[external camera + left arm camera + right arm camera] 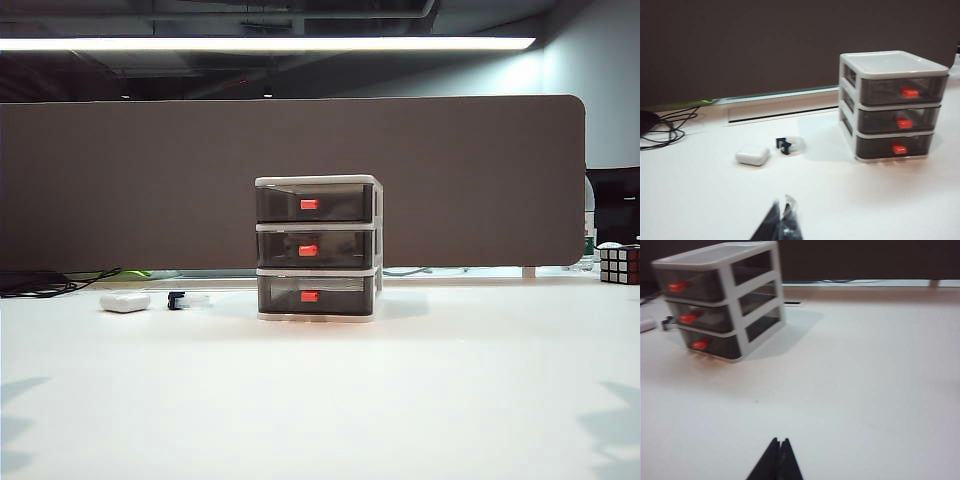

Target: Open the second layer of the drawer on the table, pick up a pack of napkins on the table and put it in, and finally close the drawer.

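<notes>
Both sets of fingers are pressed together and hold nothing: the left gripper (782, 220) is held well above the surface (320, 400) in front of the small white case, and the right gripper (779, 460) hangs over bare surface well to the right of the drawer (318, 248). Neither gripper shows in the exterior view, only faint shadows at the lower corners.

Behind everything stands a wide brown partition (150, 180). On the white surface, near its middle, sits the drawer, a white frame with three smoky-grey trays, all pushed in. Its second layer (315, 248) is flush with the trays above and below, its red-orange handle (308, 250) facing the front.

Left of the cabinet lies a small white oval case (125, 301), and between it and the cabinet a little clear item with a dark blue part (186, 299), too blurred to name with confidence. Black cables (45, 282) trail at the far left edge, and a puzzle cube (619, 265) rests at the far right.

No pack of napkins is visible in any view.
</notes>
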